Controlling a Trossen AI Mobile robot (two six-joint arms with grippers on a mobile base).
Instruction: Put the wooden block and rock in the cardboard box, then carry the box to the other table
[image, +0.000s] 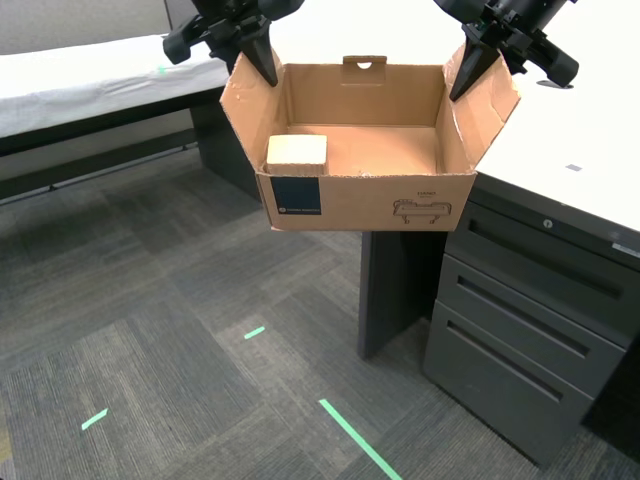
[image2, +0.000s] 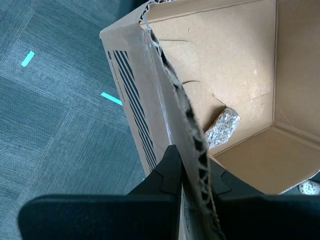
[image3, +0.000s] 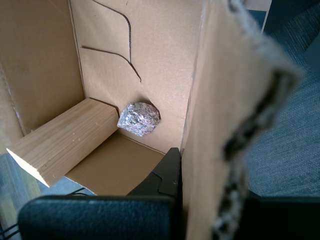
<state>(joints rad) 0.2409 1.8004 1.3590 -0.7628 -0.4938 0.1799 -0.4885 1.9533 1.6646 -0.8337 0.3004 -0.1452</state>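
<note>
One rock (image3: 139, 119), wrist views only.

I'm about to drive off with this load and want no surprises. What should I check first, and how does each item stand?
1. Wooden block inside the cardboard box: ok.
2. Rock inside, beside the block: ok.
3. My first gripper clamped on a side flap: ok.
4. My second gripper clamped on a side flap: ok.
5. Box roughly level, clear of the floor: ok.
6. Route to the other table free: cannot tell.
</note>
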